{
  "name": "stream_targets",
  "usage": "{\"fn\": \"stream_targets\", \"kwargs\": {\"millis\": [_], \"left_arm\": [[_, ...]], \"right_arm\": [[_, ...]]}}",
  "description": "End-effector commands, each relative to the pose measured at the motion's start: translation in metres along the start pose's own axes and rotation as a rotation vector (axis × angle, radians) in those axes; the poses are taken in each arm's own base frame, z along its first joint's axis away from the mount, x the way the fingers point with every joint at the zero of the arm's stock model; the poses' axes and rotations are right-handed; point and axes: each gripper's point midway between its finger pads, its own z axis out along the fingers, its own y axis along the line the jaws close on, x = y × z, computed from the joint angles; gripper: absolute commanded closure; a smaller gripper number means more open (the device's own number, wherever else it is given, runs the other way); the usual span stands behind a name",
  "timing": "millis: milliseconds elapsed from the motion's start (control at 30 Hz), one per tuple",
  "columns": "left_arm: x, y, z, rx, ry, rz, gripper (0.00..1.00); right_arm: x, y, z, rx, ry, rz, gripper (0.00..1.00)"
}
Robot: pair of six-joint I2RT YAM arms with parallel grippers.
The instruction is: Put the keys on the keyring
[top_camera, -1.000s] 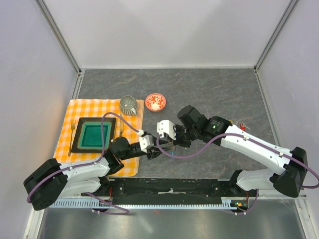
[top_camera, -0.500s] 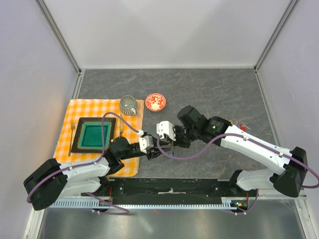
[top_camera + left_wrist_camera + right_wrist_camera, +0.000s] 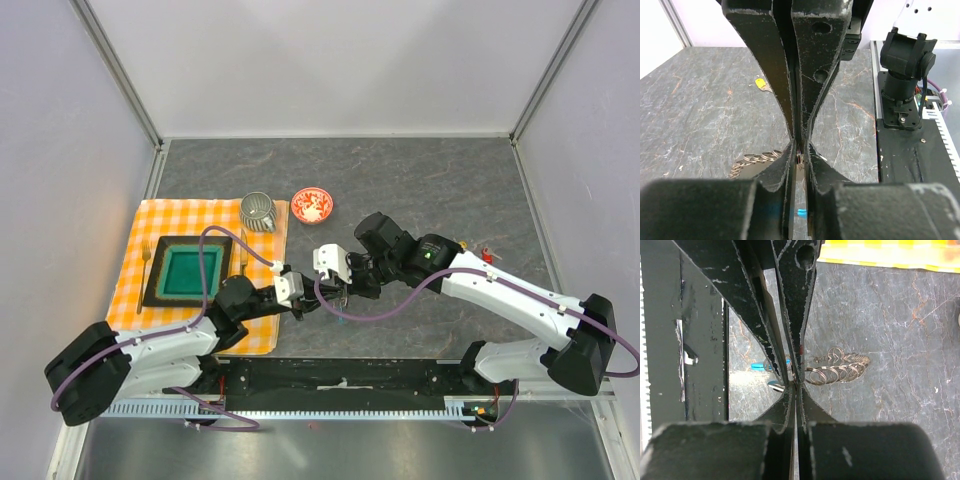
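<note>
Clamping the keyring (image 3: 837, 370), the left claw (image 3: 799, 155) meets the right claw (image 3: 795, 387), pressed together; the keyring stretches lengthwise toward open far worktop (image 3: 430, 190).

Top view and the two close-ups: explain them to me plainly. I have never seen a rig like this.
Two robot arms, the left arm and right arm, are bolted at the near edge of a table. The top view looks down from above; each close-up comes from a camera on one wrist. On the table lie a checked cloth with a plate and cup, a bowl and a yellow key. The left end effector and right end effector meet mid-table, both pinching the keyring.
</note>
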Motion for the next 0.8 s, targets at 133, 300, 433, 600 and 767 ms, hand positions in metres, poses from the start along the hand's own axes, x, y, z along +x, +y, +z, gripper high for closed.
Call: {"fn": "stream_targets", "kwargs": {"millis": [133,300,433,600,767], "left_arm": [[-0.004,-0.004,0.007,0.047,0.006,0.003,0.83],[-0.001,-0.002,0.006,0.041,0.025,0.006,0.87],[0.002,-0.003,0.008,0.047,0.045,0.0,0.98],[0.003,-0.005,0.01,0.065,0.053,-0.006,0.98],[0.011,-0.007,0.01,0.081,0.097,-0.02,0.98]], "right_arm": [[-0.01,0.0,0.002,-0.005,-0.043,-0.035,1.0],[-0.011,-0.001,0.001,0.0,-0.045,-0.036,1.0],[-0.013,-0.002,-0.001,0.009,-0.053,-0.035,1.0],[-0.018,-0.004,-0.005,0.034,-0.079,-0.035,1.0],[-0.019,-0.005,-0.008,0.05,-0.09,-0.041,1.0]]}}
